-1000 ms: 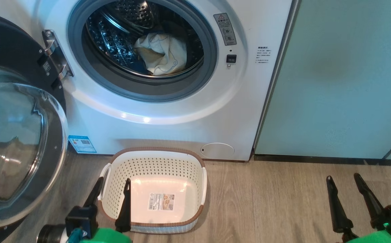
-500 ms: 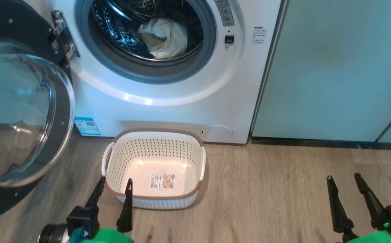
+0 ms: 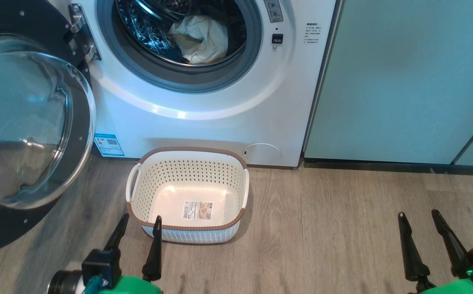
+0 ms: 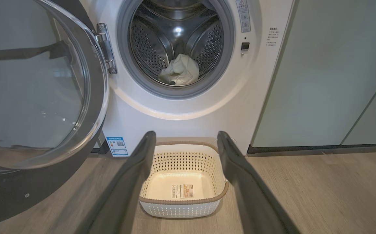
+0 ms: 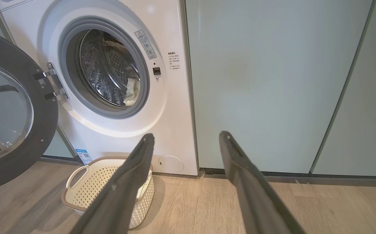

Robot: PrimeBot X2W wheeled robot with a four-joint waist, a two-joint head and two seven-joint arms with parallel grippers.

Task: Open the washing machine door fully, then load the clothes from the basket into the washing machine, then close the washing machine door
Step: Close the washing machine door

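1. Since the basket (image 3: 191, 150) just ahead of the left tool (image 3: 141, 217) shows only a label sticker (image 3: 197, 210) on its bare bottom, and the clothes (image 3: 199, 38) lie in the drum (image 4: 175, 32) well beyond both tools, I judge loading done and closing the door the step in hand.
2. Both tools are empty, fingers spread apart; the right tool (image 3: 418, 213) is held over the wooden floor (image 3: 322, 228).
3. To the left of the left tool, and beyond it, the washing machine door (image 3: 28, 122) hangs wide open, its metal hinge (image 3: 82, 32) on the side nearest the washing machine (image 3: 204, 126).
4. That door should handle as rigid and fairly weighty, swinging only about the hinge. Its glass bowl (image 4: 29, 97) looks slick and breakable (best left alone). Push on the black ring (image 3: 82, 139), far from the hinge for leverage; its gloss offers little to pinch.
5. Textures: perforated cream plastic with a brown rim, shiny holed steel, a grey rubbery gasket (image 3: 204, 81), soft crumpled cloth, and flat pale green cabinet doors (image 3: 404, 81) beyond the right tool.
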